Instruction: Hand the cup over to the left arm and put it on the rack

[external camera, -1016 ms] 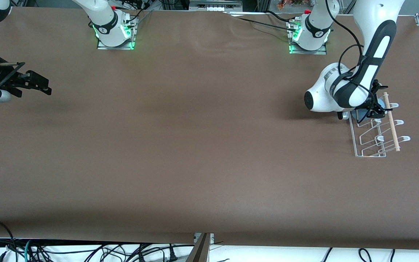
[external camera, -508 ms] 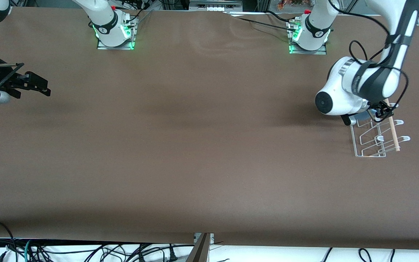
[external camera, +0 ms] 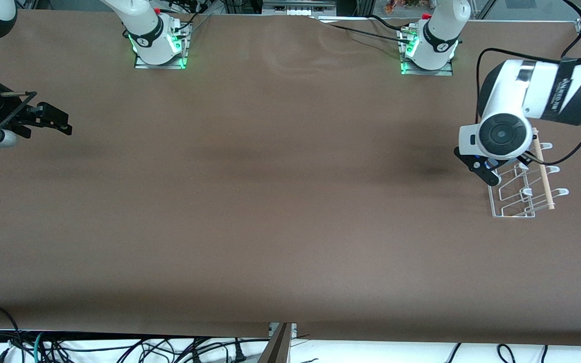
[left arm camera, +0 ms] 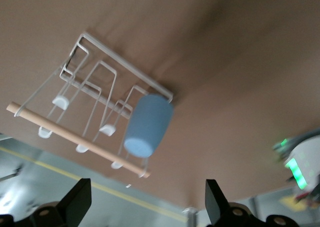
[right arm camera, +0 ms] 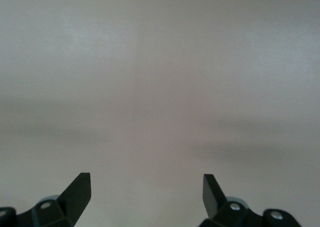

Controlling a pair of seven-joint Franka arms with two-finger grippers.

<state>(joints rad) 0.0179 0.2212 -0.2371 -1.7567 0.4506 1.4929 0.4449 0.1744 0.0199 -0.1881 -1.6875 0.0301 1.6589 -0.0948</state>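
Observation:
The light-blue cup [left arm camera: 148,125] lies on its side on the white wire rack [left arm camera: 95,84], at the rack's end nearest the left arm's base, one end toward the wooden dowel [left arm camera: 75,137]. My left gripper [left arm camera: 147,187] is open and empty, up in the air over that end of the rack, apart from the cup. In the front view the left gripper [external camera: 505,169] and its white wrist hide the cup; the rack [external camera: 515,199] shows below them. My right gripper [external camera: 43,118] is open and empty and waits over the right arm's end of the table [right arm camera: 146,182].
The rack stands close to the table's edge at the left arm's end. The two arm bases [external camera: 159,45] [external camera: 429,50] with green lights stand along the top of the front view. Cables lie below the table's near edge [external camera: 119,348].
The left arm has risen and swung toward the table's end, its wrist turning over the rack, with the cup left on the rack. The right arm has barely moved.

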